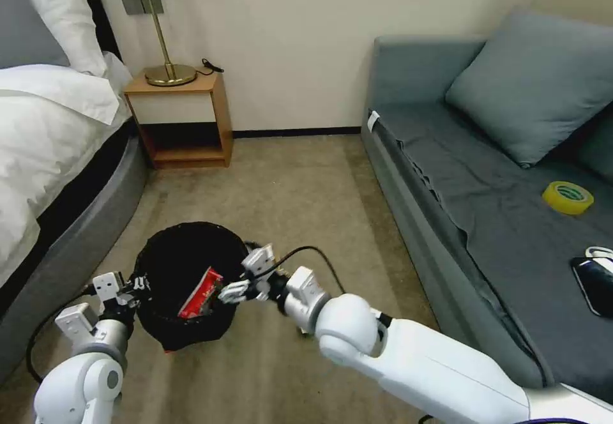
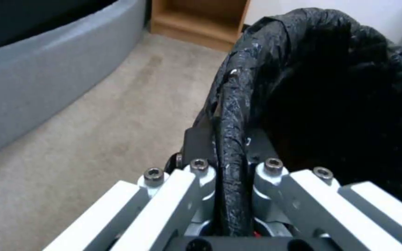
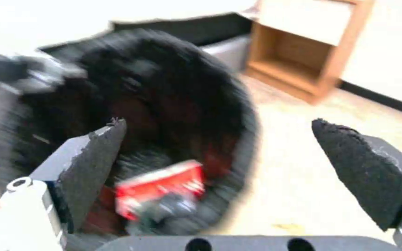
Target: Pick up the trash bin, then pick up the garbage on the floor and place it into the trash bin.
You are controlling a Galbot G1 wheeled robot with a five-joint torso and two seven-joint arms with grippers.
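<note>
Head view, setting: carpeted floor [image 1: 287,181] between a bed at the left edge and a grey sofa [image 1: 485,219] at the right.
Trash bin [image 1: 182,271]: sitting in the lower left of the frame, lined with a black bag [image 2: 331,87]; its rim is running between the left fingers in the left wrist view.
Left gripper [image 1: 131,283]: clamping narrow on the bin's rim at the bin's left side.
Right gripper [image 1: 249,277]: hanging at the bin's right rim, jaws spread wide and carrying nothing; both dark pads [image 3: 94,153] are showing apart in the right wrist view.
Garbage, red-and-white wrapper [image 1: 201,293]: lying tilted inside the bin, lower centre of the right wrist view, apart from the pads.
Step in hand: judged as the drop of this wrapper into the bin being completed.
Next move: likely calling for the right arm to clear the rim and seek further litter, with the left grip keeping the bin steady.
Not garbage: yellow tape roll [image 1: 567,197] and black phone [image 1: 594,283] on the sofa at right.
</note>
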